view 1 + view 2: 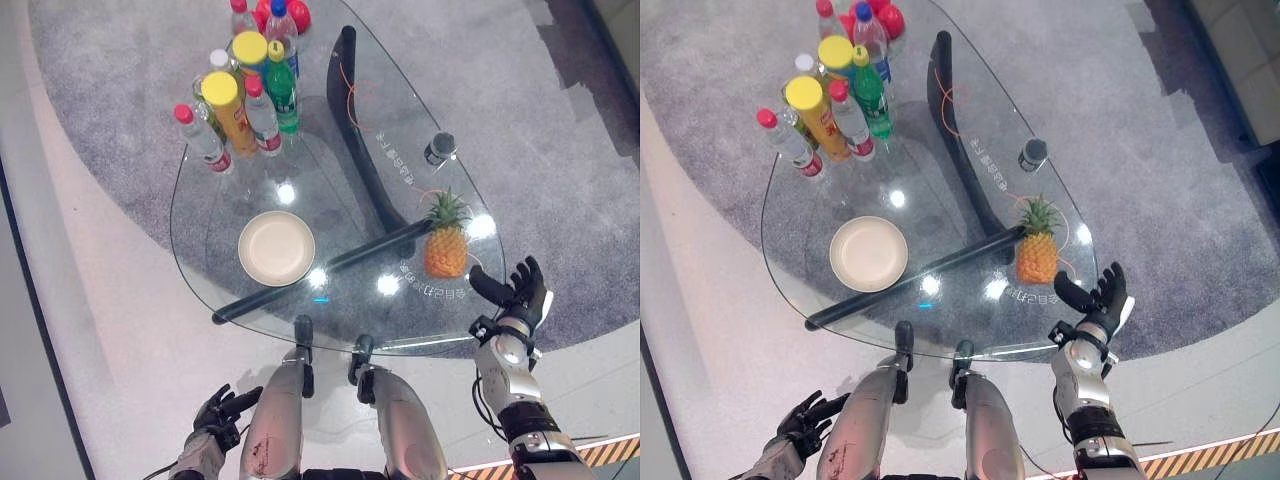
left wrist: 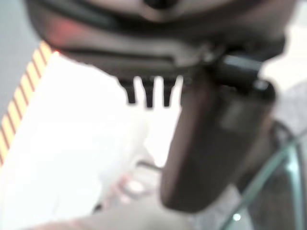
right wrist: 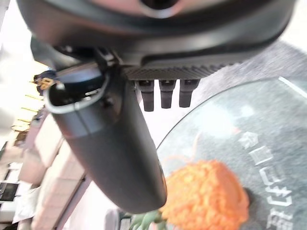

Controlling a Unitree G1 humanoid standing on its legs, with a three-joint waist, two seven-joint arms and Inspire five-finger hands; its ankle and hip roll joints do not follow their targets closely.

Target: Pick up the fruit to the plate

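Note:
A pineapple (image 1: 445, 246) with green leaves lies on its side on the glass table (image 1: 350, 130), near its right front edge. A cream plate (image 1: 276, 247) lies empty on the glass, left of the fruit across a dark table strut. My right hand (image 1: 518, 291) is raised just off the table's right edge, a short way right of the pineapple, fingers spread and open, holding nothing. In the right wrist view the pineapple (image 3: 207, 198) shows just past the thumb (image 3: 112, 148). My left hand (image 1: 222, 410) hangs low below the table's front edge, fingers relaxed and empty.
Several bottles (image 1: 246, 95) with red, yellow, blue and green caps stand clustered at the table's far left. A small dark cap-like object (image 1: 440, 147) sits at the far right. Dark struts (image 1: 350, 110) run under the glass. Grey carpet surrounds the table.

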